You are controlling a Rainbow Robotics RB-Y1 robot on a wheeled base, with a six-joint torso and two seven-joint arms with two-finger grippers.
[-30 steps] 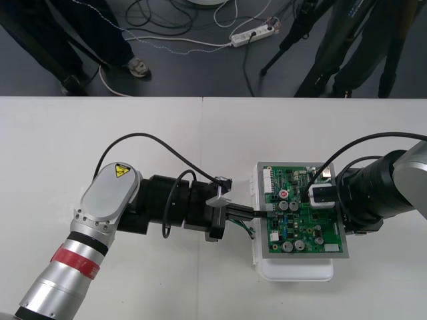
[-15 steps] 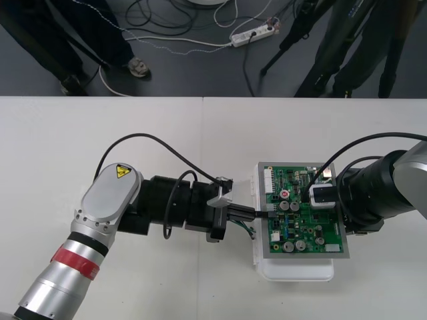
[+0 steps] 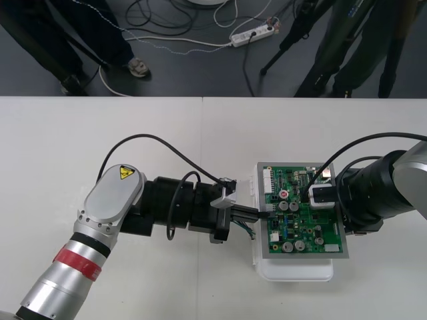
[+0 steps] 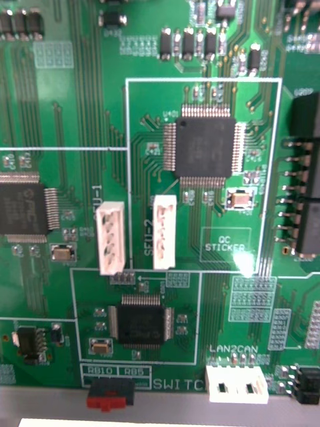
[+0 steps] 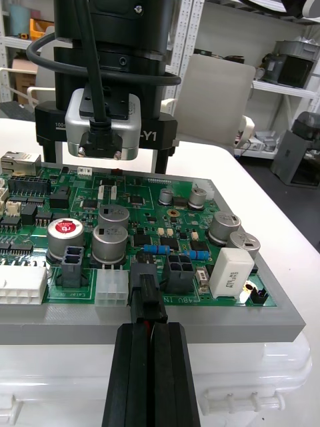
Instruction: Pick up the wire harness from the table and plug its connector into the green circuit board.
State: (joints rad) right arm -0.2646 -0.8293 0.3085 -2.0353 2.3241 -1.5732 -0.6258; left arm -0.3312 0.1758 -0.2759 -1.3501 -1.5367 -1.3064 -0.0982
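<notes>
My left gripper [image 3: 261,215] reaches in from the left to the left edge of the green circuit board [image 3: 303,227] on its white base [image 3: 293,272]. In the left wrist view its fingers [image 5: 170,373] are shut on the harness's black plug [image 5: 145,293]. The plug's front end meets a black socket at the board's [image 5: 200,230] near edge; how deep it sits I cannot tell. Green wires [image 3: 249,230] trail under the gripper. My right gripper [image 3: 320,197] stands at the board's right edge, and its camera looks straight down on the board [image 4: 80,133].
The right gripper [image 5: 107,127] with its camera stands at the far side of the board, pointing straight down. The left arm's black cable [image 3: 153,141] arcs over the pale table [image 3: 133,120]. The base [image 5: 220,373] juts out below the board's edge.
My left arm has shifted slightly to the right, carrying the plug closer into the board's left edge. The right arm has stayed still.
</notes>
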